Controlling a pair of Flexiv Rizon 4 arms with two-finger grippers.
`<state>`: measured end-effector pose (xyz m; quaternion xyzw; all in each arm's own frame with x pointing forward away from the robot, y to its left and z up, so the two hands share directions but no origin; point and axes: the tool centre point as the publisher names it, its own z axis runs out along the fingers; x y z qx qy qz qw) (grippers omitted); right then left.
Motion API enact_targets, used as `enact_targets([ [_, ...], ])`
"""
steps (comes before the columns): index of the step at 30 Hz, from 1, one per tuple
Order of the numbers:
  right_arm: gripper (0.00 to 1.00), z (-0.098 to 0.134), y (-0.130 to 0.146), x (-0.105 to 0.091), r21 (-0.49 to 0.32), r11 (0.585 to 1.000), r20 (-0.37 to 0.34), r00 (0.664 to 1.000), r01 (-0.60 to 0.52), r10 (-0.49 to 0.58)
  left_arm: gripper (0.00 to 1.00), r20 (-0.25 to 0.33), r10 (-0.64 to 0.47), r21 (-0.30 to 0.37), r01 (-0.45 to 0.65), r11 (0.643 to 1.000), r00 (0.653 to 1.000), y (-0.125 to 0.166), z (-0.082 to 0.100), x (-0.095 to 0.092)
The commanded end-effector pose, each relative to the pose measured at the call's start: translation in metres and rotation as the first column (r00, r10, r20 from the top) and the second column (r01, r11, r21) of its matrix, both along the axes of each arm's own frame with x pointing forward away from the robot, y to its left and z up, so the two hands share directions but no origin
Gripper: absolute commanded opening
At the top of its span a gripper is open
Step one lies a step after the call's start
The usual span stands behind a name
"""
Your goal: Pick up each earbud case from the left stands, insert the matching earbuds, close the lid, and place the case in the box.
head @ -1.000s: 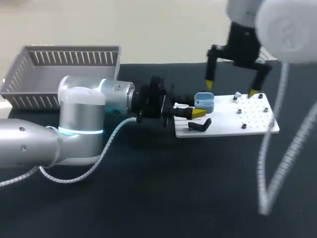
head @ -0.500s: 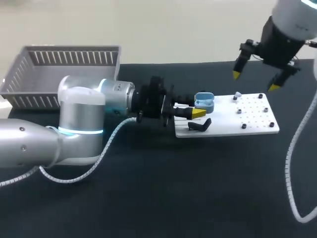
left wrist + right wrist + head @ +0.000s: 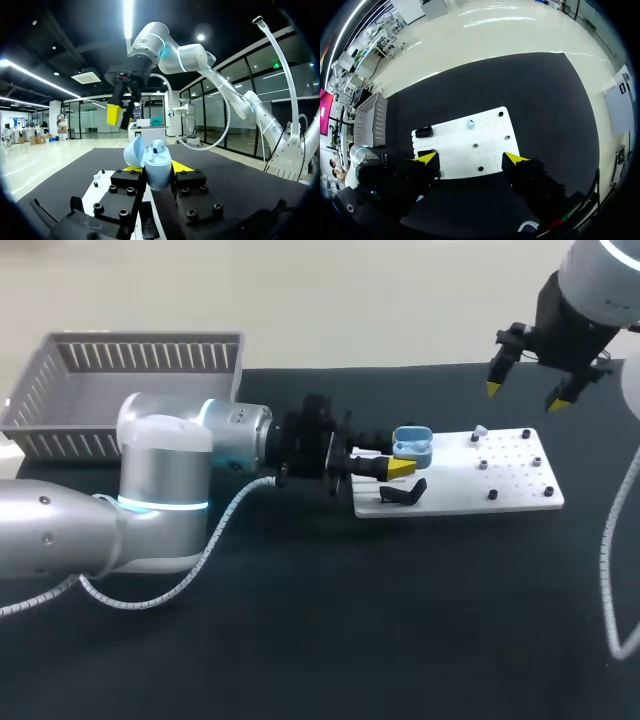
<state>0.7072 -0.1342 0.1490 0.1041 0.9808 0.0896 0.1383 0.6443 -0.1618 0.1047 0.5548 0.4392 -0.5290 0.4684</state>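
Observation:
My left gripper (image 3: 386, 468) is shut on a light blue earbud case (image 3: 412, 445) at the left end of the white board (image 3: 500, 490). In the left wrist view the case (image 3: 159, 167) stands between the fingers with its lid open and an earbud showing inside. A small pale earbud (image 3: 480, 432) sits on the board's far side, also seen below my right gripper (image 3: 470, 159) as a pale earbud (image 3: 470, 122). My right gripper (image 3: 528, 393) hangs open and empty, high above the board's far right end.
A grey slatted basket (image 3: 60, 390) stands at the back left, behind my left arm. A black stand (image 3: 403, 493) lies on the board's near left corner. Small black pegs (image 3: 492, 495) dot the board. Black tabletop surrounds the board.
My right gripper has sunk a little and swung right, away from the case to above the board's far right end, its fingers a little closer together. The left arm and case have not moved.

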Motion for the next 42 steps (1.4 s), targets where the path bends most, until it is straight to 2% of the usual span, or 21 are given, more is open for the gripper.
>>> enact_targets([
  [1, 0.81, -0.011, 0.008, 0.016, 0.008, 1.0, -0.025, 0.999, -0.027, 0.027, 0.0, 0.001, 0.002, -0.001, -0.002, 1.0, 1.0, 0.0, 0.0, 0.0],
  [5, 0.71, -0.023, 0.015, 0.02, 0.017, 0.998, -0.046, 0.997, -0.059, 0.059, 0.0, 0.001, 0.002, -0.001, -0.002, 1.0, 1.0, 0.0, 0.0, 0.0],
  [14, 0.7, -0.05, 0.031, 0.033, 0.014, 0.994, -0.097, 0.989, -0.108, 0.109, 0.0, 0.001, 0.002, -0.001, -0.002, 1.0, 1.0, 0.0, 0.0, 0.0],
  [18, 0.59, -0.06, 0.029, 0.042, 0.023, 0.994, -0.116, 0.988, -0.103, 0.105, 0.0, 0.001, 0.002, -0.001, -0.002, 1.0, 1.0, 0.0, 0.0, 0.0],
  [20, 0.6, -0.063, 0.028, 0.044, 0.059, 0.993, -0.129, 0.985, -0.105, 0.112, 0.0, 0.001, 0.002, -0.001, -0.002, 1.0, 1.0, 0.0, 0.0, 0.0],
  [23, 0.62, -0.071, 0.025, 0.043, 0.056, 0.992, -0.128, 0.985, -0.11, 0.116, 0.0, 0.001, 0.002, -0.001, -0.002, 1.0, 1.0, 0.0, 0.0, 0.0],
  [24, 0.58, -0.074, 0.023, 0.042, 0.061, 0.992, -0.132, 0.985, -0.108, 0.115, 0.0, 0.001, 0.002, -0.001, -0.002, 1.0, 1.0, 0.0, 0.0, 0.0],
  [30, 0.57, -0.093, 0.019, 0.039, 0.081, 0.991, -0.153, 0.981, -0.108, 0.119, 0.0, 0.001, 0.002, -0.001, -0.002, 1.0, 1.0, 0.0, 0.0, 0.0],
  [34, 0.52, -0.103, 0.023, 0.04, 0.084, 0.989, -0.16, 0.978, -0.122, 0.134, 0.0, 0.001, 0.002, -0.001, -0.002, 1.0, 1.0, 0.0, 0.0, 0.0],
  [42, 0.49, -0.108, 0.022, 0.048, 0.098, 0.988, -0.155, 0.979, -0.12, 0.135, 0.0, 0.001, 0.002, -0.001, -0.002, 1.0, 1.0, 0.0, 0.0, 0.0],
])
